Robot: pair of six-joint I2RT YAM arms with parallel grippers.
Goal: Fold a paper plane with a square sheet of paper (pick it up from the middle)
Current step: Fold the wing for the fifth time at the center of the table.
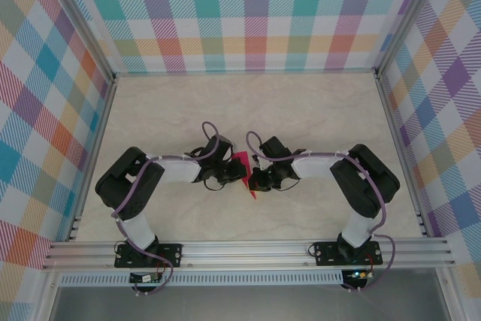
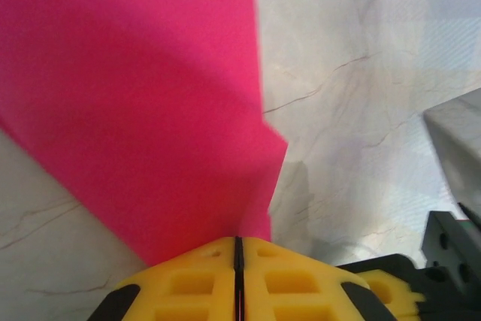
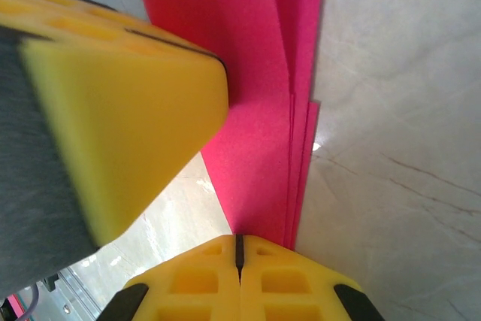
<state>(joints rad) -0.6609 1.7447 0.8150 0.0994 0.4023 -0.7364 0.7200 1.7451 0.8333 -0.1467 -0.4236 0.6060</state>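
The magenta-pink sheet of paper is folded into a slim, layered, pointed shape like a paper plane. It lies on the table's middle, tip toward the near edge. My left gripper is shut on its left side. In the left wrist view the paper rises straight out of the closed seam of that gripper. My right gripper is shut on the right side. In the right wrist view the stacked folds leave the seam of this gripper, and a yellow left finger presses against them.
The pale marble table is boxed in by checked walls at the back and both sides. An aluminium rail carrying both arm bases runs along the near edge. Open tabletop lies behind and beside the arms.
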